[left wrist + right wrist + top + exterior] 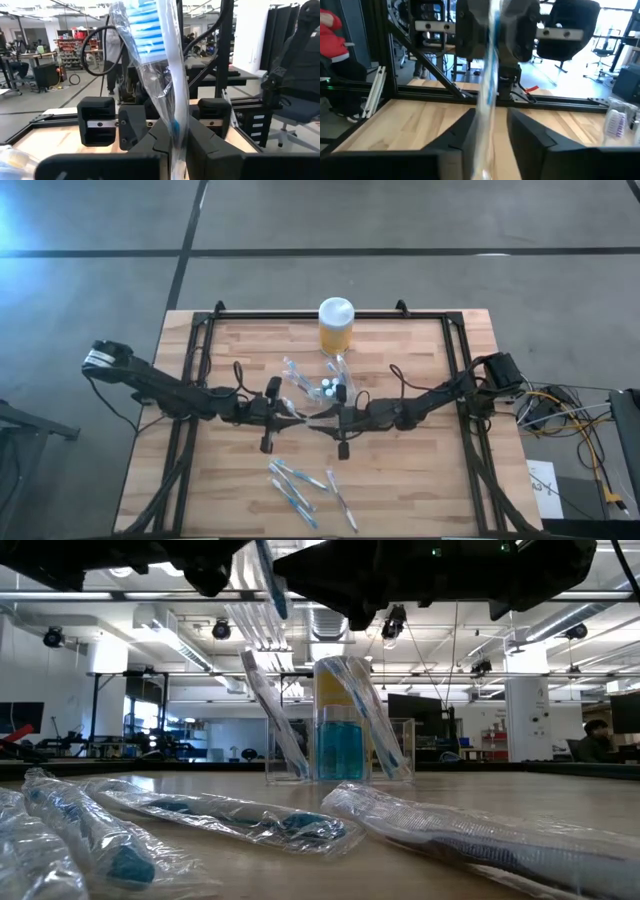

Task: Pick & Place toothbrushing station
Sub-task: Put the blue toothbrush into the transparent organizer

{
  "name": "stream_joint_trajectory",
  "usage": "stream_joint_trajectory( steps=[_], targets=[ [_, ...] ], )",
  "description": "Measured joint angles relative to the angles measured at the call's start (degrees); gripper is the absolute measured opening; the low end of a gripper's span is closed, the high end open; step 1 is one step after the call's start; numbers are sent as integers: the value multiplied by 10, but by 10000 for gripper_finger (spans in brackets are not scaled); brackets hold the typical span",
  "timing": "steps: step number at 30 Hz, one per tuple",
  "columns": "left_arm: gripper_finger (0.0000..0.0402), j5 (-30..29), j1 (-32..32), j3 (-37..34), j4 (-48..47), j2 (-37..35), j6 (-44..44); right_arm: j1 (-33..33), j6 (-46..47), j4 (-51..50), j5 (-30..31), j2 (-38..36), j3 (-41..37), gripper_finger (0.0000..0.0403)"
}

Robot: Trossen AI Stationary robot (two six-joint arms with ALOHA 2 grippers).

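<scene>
Above the table's middle a toothbrush in a clear wrapper (150, 45) stands upright between my two grippers, which face each other. My left gripper (175, 142) is shut on it. My right gripper (490, 135) is open, one finger on either side of the wrapped brush (485, 100); I cannot tell whether they touch it. The toothbrushing station (340, 750), a clear holder, stands on the wood (325, 387) just beyond the grippers, with wrapped brushes leaning in it. My left gripper pinches the wrapped toothbrush's handle (174, 122) between its two fingers, well below the blue bristle head. The fingers lie level, coming from the table's left, across the brush. The brush stands upright, head up, clear of the table.
A yellow jar with a white lid (336, 325) stands at the table's far edge behind the holder. Several wrapped toothbrushes (300, 485) lie near the front edge, also close in the low view (230, 815). Black frame rails (190, 380) run along both sides.
</scene>
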Motion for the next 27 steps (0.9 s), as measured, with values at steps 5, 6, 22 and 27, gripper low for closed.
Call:
stream_joint_trajectory(
  steps=[5, 6, 22, 27],
  targets=[
    [25, 0, 0, -38, -21, -76, -1, 0, 20, -26, 0, -25, -8, 149],
    [25, 0, 0, -51, -26, -96, -1, 0, 27, -44, 0, -34, -10, 153],
    [25, 25, 2, -238, -123, -410, -29, 0, 26, -208, -2, -321, -141, 38],
    [25, 25, 2, -251, -163, -480, -33, 3, 44, -182, -1, -447, -232, 10]
  ],
)
